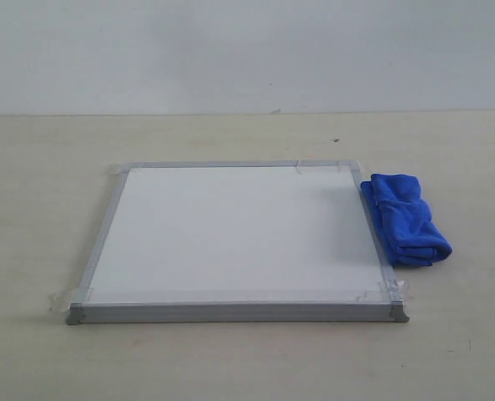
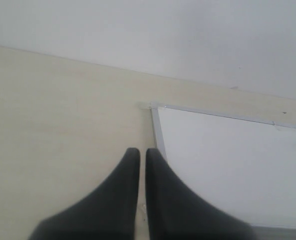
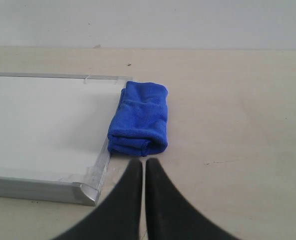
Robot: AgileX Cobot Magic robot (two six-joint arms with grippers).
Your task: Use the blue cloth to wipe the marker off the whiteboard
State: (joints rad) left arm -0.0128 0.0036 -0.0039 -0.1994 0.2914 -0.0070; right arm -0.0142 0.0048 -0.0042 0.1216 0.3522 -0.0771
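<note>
Hanging over the table (image 3: 237,100), the right gripper (image 3: 143,161) has its two dark fingers pressed almost together, with only a thin slit between them and nothing in its grip. The left gripper (image 2: 142,150) is likewise all but closed and empty. Just ahead of the right fingertips, near but apart from them, lies the cloth (image 3: 139,119). It is folded into a tidy roll, resting on the table and touching or all but touching the far part of the board's right frame. The left gripper sits by the board's left frame, well apart from the cloth. The board (image 1: 230,234) lies flat, taped at its corners, and its white face looks clean in all three views: no red mark can be made out anywhere. Judging from that, either the wiping is finished and the cloth laid aside, or the mark is too faint to see. With neither gripper holding the cloth, no wiping is under way. If any is left, the right arm seems better placed to take the cloth.
</note>
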